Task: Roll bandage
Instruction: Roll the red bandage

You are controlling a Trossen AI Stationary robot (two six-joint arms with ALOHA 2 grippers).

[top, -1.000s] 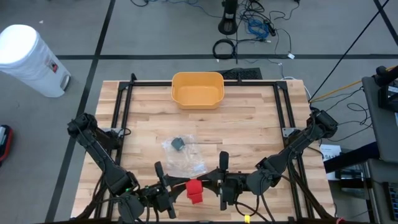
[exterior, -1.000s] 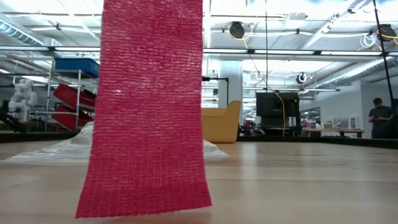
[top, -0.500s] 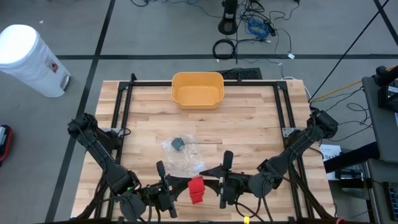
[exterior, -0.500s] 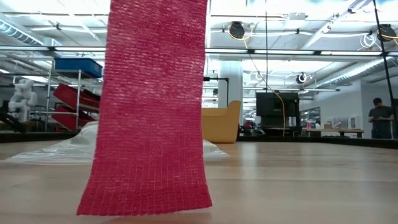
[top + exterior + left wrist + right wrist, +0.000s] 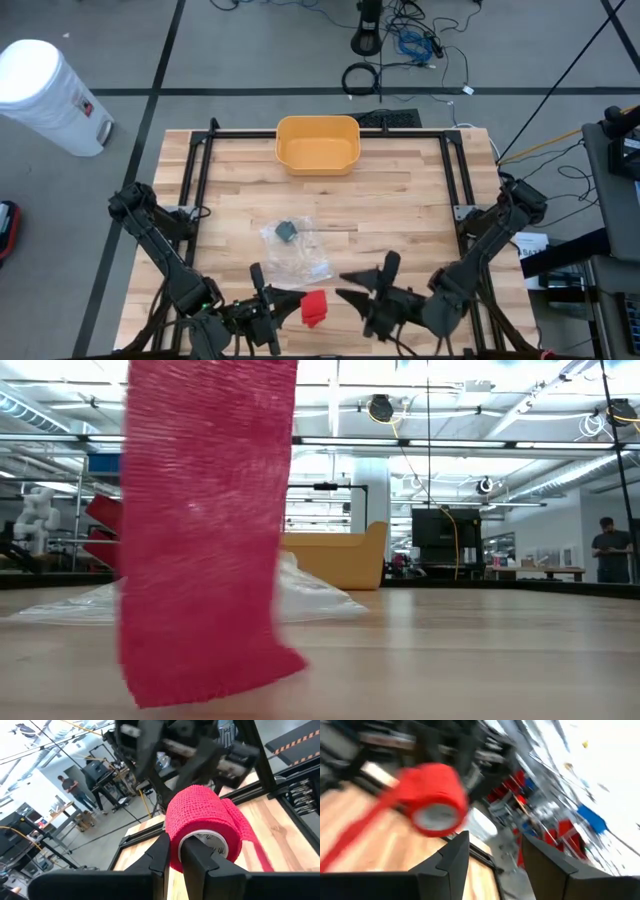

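Observation:
A red bandage roll with a white core hangs above the table's near edge, with my left gripper shut on it. Its loose tail hangs down as a wide strip, and the tail's lower end reaches the tabletop. My right gripper stands open to the right of the roll, apart from it. In the right wrist view the roll lies beyond the open fingers. My left gripper holds the roll by its wall at the end facing it. One finger stands in the white core's opening, the other outside the red wrap. The fingers come level from the table's left. The roll is lifted clear, its tail hanging.
A yellow bin stands at the table's far middle. A clear plastic bag with a small dark object lies at the centre, just beyond the roll. A white bin stands on the floor to the far left.
My right gripper has opened, let go of the roll, gone toward the table's right edge and turned. My left gripper keeps the roll in place. The hanging tail has swung sideways, and its lower end has curled.

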